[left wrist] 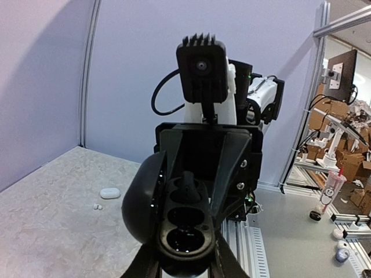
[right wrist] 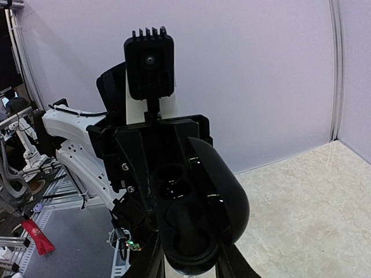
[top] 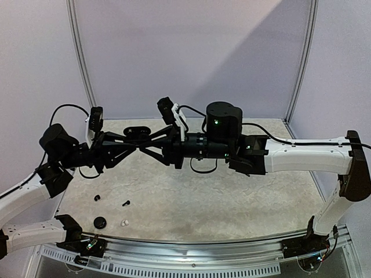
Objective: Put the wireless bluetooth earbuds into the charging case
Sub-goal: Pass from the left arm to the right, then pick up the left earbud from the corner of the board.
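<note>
- Slippage is the risk: the glossy black open charging case hangs well above the mottled beige worktop, pinched by the left pincer. A nudge from the right pincer could twist it loose.
- One small black stemmed earbud seemingly stands in a socket, while loose black earbuds lie below.
- Both arms reach level, nose to nose. Whether the right pincer grips anything cannot be told.

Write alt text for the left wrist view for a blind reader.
An open black charging case, clamped in the left gripper, fills the lower centre, its lid swung left and what looks like a black earbud standing in the far well. The right gripper faces it head-on. A white case lies on the table at left.
</note>
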{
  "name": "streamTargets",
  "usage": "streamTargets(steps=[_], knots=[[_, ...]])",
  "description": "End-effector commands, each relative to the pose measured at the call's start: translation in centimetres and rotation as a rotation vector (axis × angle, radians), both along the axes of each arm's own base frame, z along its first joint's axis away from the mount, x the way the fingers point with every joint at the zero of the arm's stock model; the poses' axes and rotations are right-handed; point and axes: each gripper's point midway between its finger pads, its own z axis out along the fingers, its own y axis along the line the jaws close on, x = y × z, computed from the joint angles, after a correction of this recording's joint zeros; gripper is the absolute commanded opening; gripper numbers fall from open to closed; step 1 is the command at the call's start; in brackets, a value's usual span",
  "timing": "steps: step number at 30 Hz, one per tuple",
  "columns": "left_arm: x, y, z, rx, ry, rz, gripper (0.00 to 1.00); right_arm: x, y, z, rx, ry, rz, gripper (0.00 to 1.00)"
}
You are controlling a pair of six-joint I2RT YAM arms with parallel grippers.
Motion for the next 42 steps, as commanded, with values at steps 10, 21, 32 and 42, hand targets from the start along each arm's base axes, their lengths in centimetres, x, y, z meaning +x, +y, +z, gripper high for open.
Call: streamTargets(steps=[10,21,32,42], knots=[[-0.5,-0.4,0.9,-0.011,-0.016,-0.026,0.0,-1.2,0.3,1.2,0.033,-0.035,0.066,0.06],[1.1,0.2,-2.7,0.104,0.031,0.086,0.96,-0.4,-0.7,0.5,0.01,-0.055,-0.003,0.0],[0.4,5.4,-10.5,0.625,0.049,0.206,0.99,2.1,-3.1,-1.6,-0.05,-0.048,-0.148,0.0],[4.8,14.1,-14.1,0.992,0.439,0.33,0.87,4.0,-5.6,-4.1,-0.074,-0.041,-0.228,0.0]])
